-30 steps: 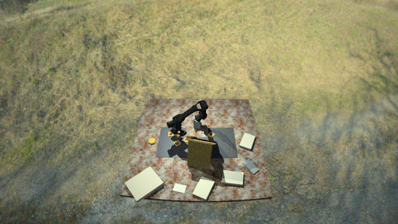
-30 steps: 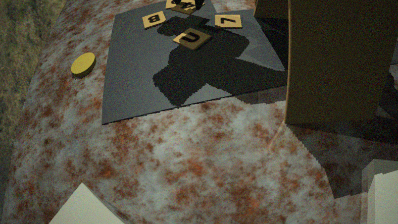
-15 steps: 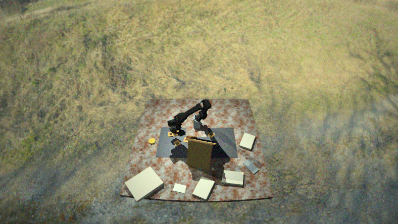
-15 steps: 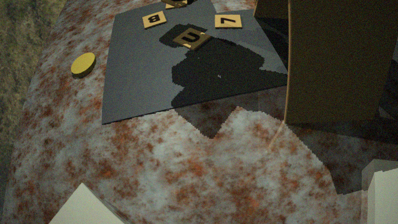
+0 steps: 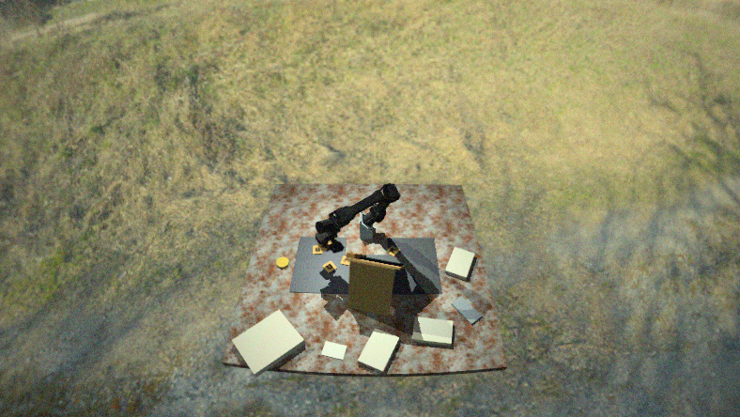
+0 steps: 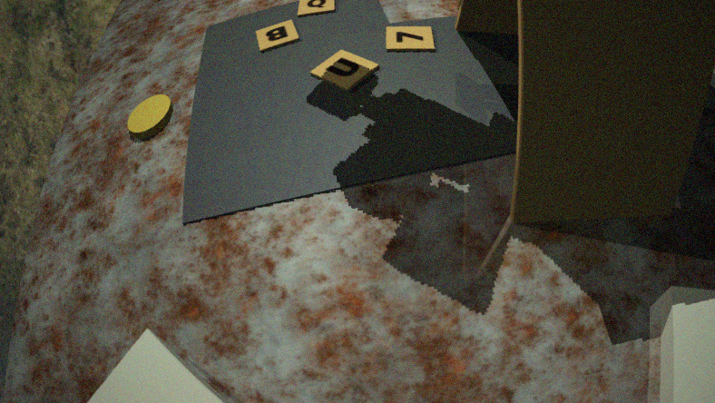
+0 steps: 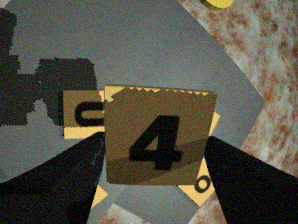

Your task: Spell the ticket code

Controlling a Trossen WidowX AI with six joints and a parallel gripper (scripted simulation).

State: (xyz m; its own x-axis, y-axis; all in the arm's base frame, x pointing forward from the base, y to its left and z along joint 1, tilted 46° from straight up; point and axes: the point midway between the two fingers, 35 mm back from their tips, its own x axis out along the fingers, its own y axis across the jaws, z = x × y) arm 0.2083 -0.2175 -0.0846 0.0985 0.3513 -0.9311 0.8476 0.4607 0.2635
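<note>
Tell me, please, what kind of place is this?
Probably an outdoor work spot: a stained counter stands against dry grass, with letter tiles on a grey mat and a robot arm above them.

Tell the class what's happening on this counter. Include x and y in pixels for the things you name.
The robot's gripper [image 5: 327, 242] [image 7: 156, 141] holds the tile marked 4 [image 7: 160, 135] above a grey mat [image 5: 305, 282] [image 6: 249, 150] [image 7: 150, 30]. Below, the U tile [image 5: 329, 267] [image 6: 344, 68] [image 7: 82, 114] and others lie loose on the mat. The arm seems to be collecting tiles for the letter rail; the code can't be read in these views.
</note>
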